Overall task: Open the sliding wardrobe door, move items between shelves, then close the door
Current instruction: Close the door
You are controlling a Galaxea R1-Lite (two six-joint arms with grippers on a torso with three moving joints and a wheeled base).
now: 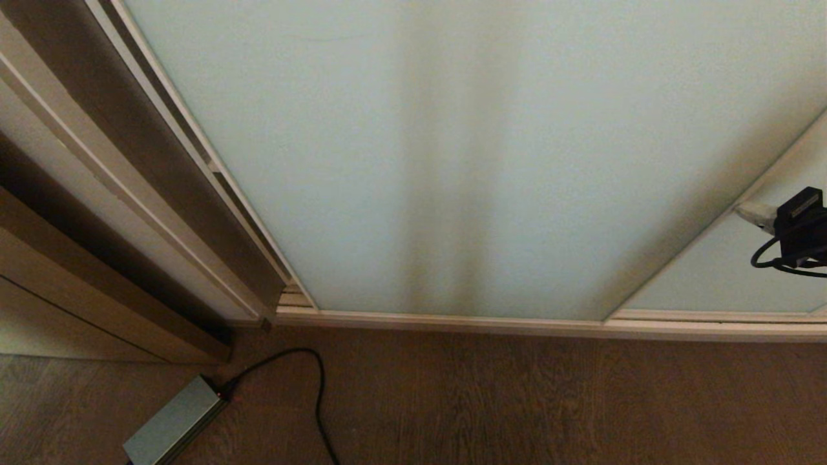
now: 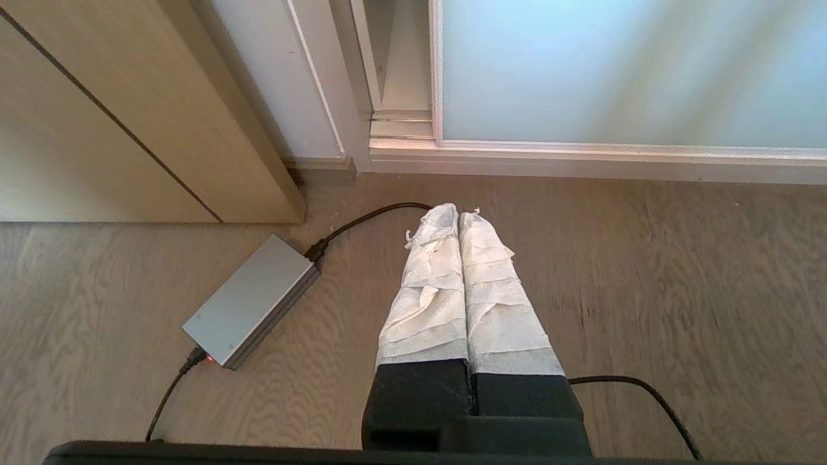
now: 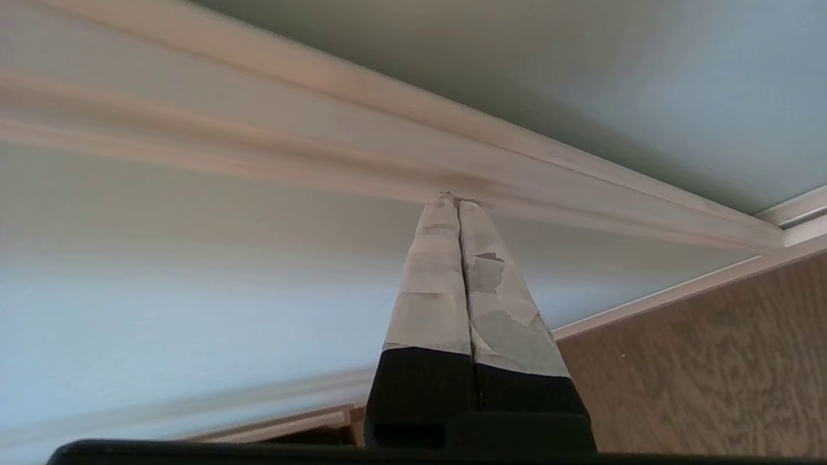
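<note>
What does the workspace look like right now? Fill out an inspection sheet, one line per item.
Surface: wood-grain floor.
Job's things: sliding wardrobe door covers the opening; shelves not visible.
Clutter: grey power brick on the floor.
Grippers: right gripper shut, tips at the door's cream frame; left gripper shut, above the floor.
Cables: black cable runs from the brick.
Surroundings: brown wooden door frame at left.

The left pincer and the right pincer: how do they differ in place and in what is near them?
The left pincer hangs over the wooden floor, beside a grey box; the right pincer is raised, tips at the cream frame of the sliding wardrobe door. The left points downward, the right toward the door. Both are shut, empty and tape-wrapped.
</note>
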